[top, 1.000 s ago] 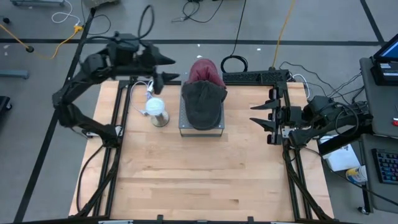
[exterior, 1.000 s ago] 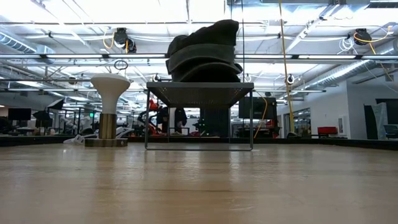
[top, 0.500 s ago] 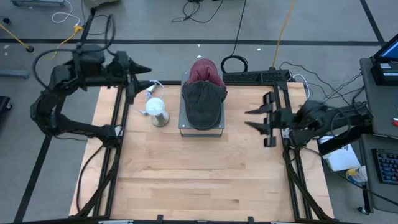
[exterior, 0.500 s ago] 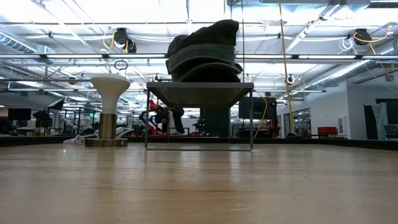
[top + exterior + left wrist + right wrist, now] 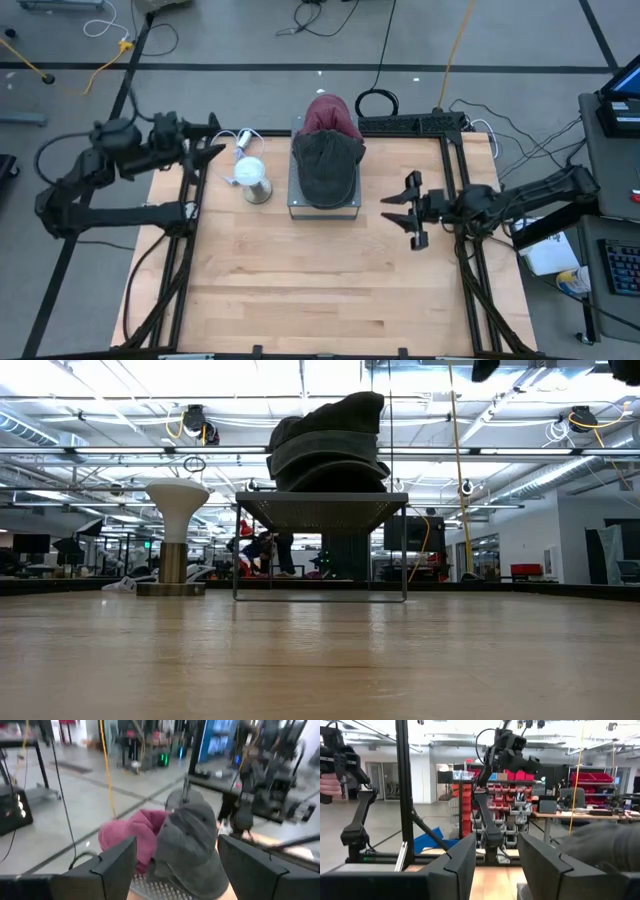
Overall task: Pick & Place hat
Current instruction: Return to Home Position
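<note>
I am looking down on a pale wooden worktop (image 5: pixel 320 290) with one dark arm at each side. The black caps (image 5: pixel 327 170) sit in a stack on a small metal shelf (image 5: pixel 293 207) at the rear middle of the worktop. In the low view the stack rides high on the shelf's mesh top. A dark red cap (image 5: pixel 330 112) lies just behind the stack, touching it at the shelf's rear edge.

The left claw (image 5: pixel 208 140) hovers over the rear left corner of the worktop, well apart from the shelf. Its fingers (image 5: pixel 117 867) are spread and hold nothing. The right claw (image 5: pixel 392 208) hangs over the right side of the worktop, near the shelf but not touching it. It too is spread and empty. I judge both arms are clear of the load because the stacking looks finished and only the move to rest is left.

A white mushroom-shaped stand (image 5: pixel 252 178) is just left of the shelf, between it and the left arm. I judge it the one thing that arm could clip. Cables trail on the floor beyond the worktop.
</note>
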Tool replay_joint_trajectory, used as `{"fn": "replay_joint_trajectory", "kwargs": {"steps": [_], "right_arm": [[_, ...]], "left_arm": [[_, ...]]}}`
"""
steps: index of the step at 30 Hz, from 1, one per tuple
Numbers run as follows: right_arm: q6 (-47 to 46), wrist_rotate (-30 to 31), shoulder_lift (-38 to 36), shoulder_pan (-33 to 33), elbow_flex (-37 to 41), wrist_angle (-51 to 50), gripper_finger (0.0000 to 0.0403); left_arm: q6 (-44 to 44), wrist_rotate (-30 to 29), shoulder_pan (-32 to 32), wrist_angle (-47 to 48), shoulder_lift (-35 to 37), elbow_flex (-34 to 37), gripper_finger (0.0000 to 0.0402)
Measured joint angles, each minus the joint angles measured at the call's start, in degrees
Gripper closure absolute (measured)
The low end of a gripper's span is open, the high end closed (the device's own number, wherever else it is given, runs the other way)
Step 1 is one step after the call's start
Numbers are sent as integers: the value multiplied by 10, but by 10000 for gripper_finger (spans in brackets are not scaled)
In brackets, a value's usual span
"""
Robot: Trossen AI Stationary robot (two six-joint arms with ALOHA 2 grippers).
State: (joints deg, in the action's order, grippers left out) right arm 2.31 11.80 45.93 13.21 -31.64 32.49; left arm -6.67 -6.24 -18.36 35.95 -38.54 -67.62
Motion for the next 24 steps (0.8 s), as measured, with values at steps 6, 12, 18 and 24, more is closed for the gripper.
{"fn": "replay_joint_trajectory", "kwargs": {"steps": [6, 12, 18, 24], "right_arm": [[-13, 3, 0, 0, 40, 7, 264], [-33, 2, 0, 0, 79, 31, 264], [-52, 2, 0, 0, 126, 80, 264], [-83, 1, 0, 0, 163, 89, 264]], "left_arm": [[2, -3, 13, -96, 97, 128, 121], [3, -4, 19, -158, 170, 236, 121], [-8, -4, 28, -215, 224, 320, 121], [-11, 0, 40, -274, 267, 405, 121]]}}
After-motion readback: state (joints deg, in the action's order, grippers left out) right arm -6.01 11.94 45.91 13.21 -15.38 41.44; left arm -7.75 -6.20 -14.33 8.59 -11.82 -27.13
